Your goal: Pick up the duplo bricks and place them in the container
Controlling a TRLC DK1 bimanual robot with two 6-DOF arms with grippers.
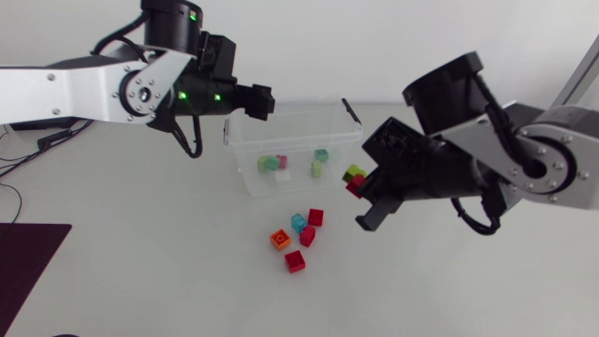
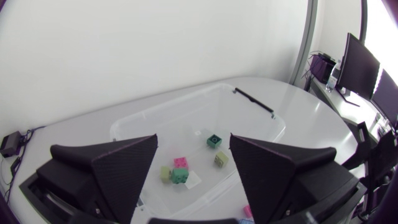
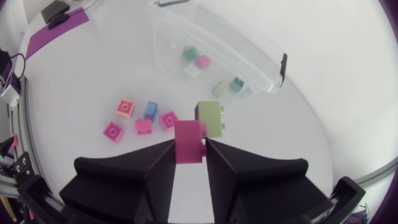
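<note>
The white table (image 1: 140, 281) carries a clear rectangular plastic container (image 1: 342, 140) with a black clip on its rim. The left gripper (image 2: 193, 146) hangs over the container, its black wedge fingers spread wide with nothing between them. Below the gap, on the container's floor, lie a green brick (image 2: 180, 176), a pink brick (image 2: 181, 163), a pale yellow-green brick (image 2: 221, 159) and a dark teal brick (image 2: 214, 140). The right gripper (image 3: 189, 152) is near the container's short end, fingers clamped from two sides on a magenta duplo brick (image 3: 188, 140). An olive-green duplo brick (image 3: 211, 118) is joined to it just past the fingertips. Ahead of these fingers and to one side, loose on the table, sit an orange brick (image 3: 125, 107), a blue brick (image 3: 150, 110) and three red-pink bricks (image 3: 143, 126).
</note>
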